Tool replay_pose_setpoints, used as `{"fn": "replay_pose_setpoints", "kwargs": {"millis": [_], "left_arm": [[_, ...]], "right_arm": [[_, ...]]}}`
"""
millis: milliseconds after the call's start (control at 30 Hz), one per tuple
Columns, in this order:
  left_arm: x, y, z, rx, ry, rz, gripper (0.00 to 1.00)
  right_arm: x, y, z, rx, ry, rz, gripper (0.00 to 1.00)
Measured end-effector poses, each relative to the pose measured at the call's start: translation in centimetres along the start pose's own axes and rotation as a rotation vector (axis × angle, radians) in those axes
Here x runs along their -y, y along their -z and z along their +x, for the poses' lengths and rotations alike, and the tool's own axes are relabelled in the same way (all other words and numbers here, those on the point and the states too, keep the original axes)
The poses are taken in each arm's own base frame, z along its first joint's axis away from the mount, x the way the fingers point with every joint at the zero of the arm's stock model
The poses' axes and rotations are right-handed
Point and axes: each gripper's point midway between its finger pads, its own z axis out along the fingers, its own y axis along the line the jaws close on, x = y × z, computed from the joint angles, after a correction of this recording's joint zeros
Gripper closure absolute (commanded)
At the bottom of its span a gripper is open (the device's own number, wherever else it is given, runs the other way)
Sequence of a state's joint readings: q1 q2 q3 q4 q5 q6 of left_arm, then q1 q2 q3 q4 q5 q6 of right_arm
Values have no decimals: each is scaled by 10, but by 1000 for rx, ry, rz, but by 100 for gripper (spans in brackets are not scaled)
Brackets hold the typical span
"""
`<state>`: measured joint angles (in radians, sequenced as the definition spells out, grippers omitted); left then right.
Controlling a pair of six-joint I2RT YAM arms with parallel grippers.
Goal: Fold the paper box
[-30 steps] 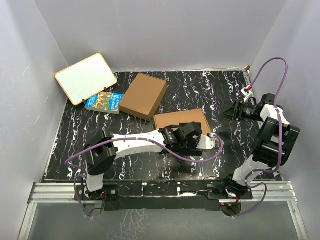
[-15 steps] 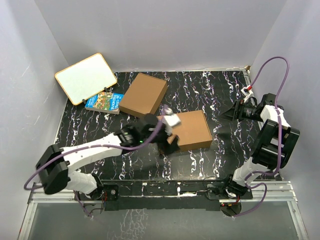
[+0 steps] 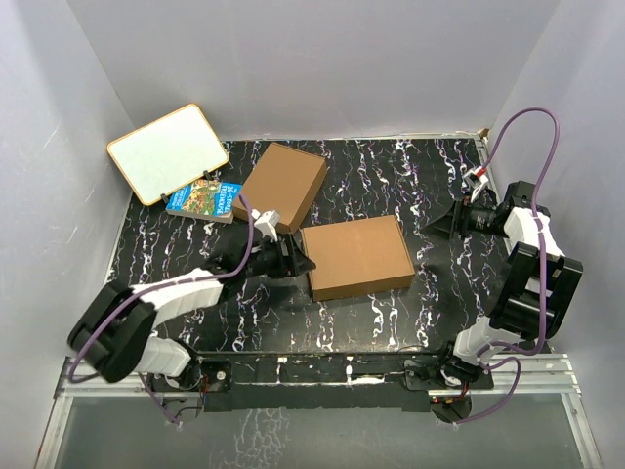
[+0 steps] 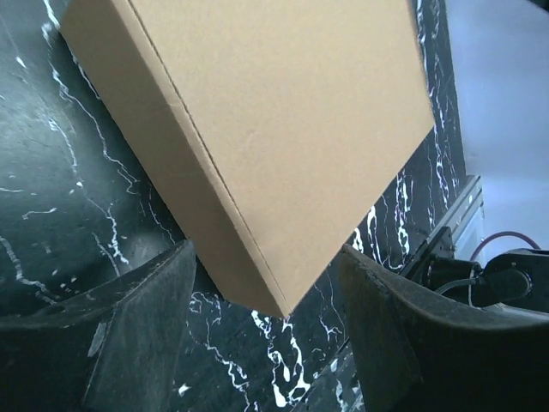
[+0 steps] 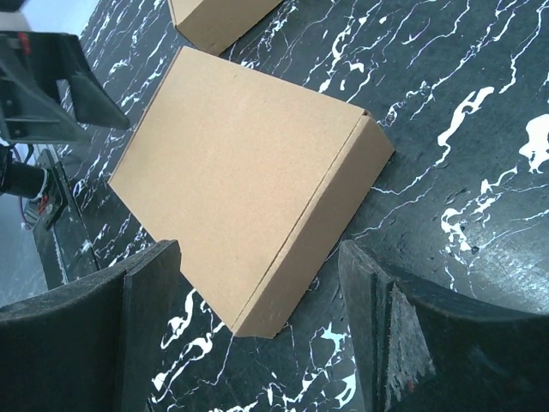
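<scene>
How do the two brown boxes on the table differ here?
The paper box lies mid-table between the left gripper and the right gripper; the far box sits at the back beside the book. The paper box's long side runs roughly left-right; the far box's runs nearer front-to-back. Both are flat, closed, plain brown cardboard.

Bright even diffuse light; faint soft shadow beside paper box (image 3: 355,256); views sharp

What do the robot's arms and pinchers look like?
The left arm and right arm have white shells with black joints. A purple cable loops along each. The left gripper and right gripper have black, wedge-shaped fingers.
</scene>
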<state>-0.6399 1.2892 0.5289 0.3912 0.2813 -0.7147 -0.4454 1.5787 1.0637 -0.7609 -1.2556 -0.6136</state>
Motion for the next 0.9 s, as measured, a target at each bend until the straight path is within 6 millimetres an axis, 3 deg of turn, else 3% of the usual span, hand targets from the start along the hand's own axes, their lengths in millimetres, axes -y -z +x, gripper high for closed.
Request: {"fn": "replay_pose_setpoints", "kwargs": {"millis": [267, 533, 700, 833, 900], "left_arm": [[-3, -53, 18, -133, 147, 53, 49], [25, -81, 7, -163, 147, 163, 43], [27, -78, -3, -149, 87, 152, 31], [28, -50, -34, -60, -26, 95, 6], [39, -25, -63, 37, -99, 83, 3]], "right_arm": [[0, 0, 5, -5, 2, 1, 21], [-4, 3, 3, -14, 42, 19, 21], [-8, 11, -8, -31, 117, 74, 19], [-13, 26, -49, -18, 267, 150, 8], [-22, 36, -79, 4, 364, 194, 0]]}}
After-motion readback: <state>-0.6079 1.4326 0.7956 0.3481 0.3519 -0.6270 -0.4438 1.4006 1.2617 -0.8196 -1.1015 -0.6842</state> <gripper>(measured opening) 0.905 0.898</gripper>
